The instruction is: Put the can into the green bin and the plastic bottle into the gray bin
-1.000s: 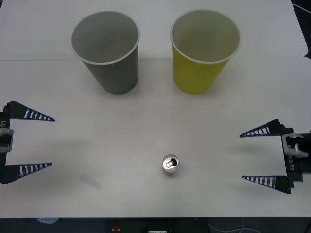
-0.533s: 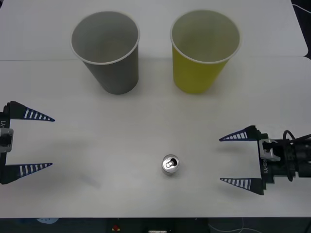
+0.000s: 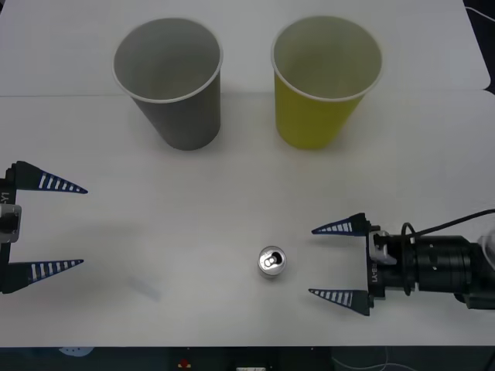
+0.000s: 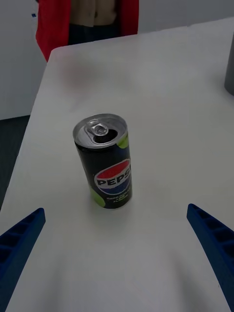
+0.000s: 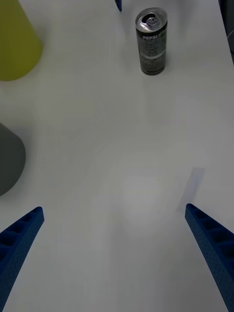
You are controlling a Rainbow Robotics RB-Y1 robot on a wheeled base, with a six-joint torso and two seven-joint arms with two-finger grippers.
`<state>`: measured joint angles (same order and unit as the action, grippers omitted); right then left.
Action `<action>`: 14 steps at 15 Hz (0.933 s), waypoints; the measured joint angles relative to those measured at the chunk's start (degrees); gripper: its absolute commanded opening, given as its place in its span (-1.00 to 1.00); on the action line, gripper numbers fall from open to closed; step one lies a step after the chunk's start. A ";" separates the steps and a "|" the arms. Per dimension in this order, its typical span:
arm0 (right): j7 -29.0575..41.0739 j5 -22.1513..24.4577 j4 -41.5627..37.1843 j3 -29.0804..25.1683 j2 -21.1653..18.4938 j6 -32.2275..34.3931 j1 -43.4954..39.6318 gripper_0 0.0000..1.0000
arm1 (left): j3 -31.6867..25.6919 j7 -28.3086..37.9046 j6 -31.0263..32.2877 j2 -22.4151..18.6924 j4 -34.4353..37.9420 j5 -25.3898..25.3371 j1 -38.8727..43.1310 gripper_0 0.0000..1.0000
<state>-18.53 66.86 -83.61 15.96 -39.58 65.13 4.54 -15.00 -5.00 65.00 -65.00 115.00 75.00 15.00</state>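
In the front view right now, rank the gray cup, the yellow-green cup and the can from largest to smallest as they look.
1-2. the gray bin and the green bin: they look alike in size, so I won't rank one over the other.
3. the can: plainly the smallest, standing upright just ahead of the open right gripper.

A laboratory or test room is indicated. A plain white table (image 3: 247, 154) is set out as a bare work surface, a pale wall and dark floor are seen beyond its edge, and cables are noted at the table's near edge.
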 measured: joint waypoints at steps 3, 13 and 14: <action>-1.88 1.70 3.76 0.80 4.41 0.84 2.12 1.00 | 0.00 0.00 0.00 0.00 0.00 0.00 0.00 1.00; -6.04 5.11 9.64 1.49 14.06 1.55 4.28 1.00 | 0.00 0.00 0.00 0.00 0.00 0.00 0.00 1.00; -6.35 5.11 9.68 1.60 14.09 1.41 4.33 0.62 | 0.00 0.00 0.00 0.00 0.00 0.00 0.00 1.00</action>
<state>-24.88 71.98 -73.93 17.56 -25.49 66.54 8.87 -15.00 -5.00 65.00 -65.00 115.00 75.00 15.00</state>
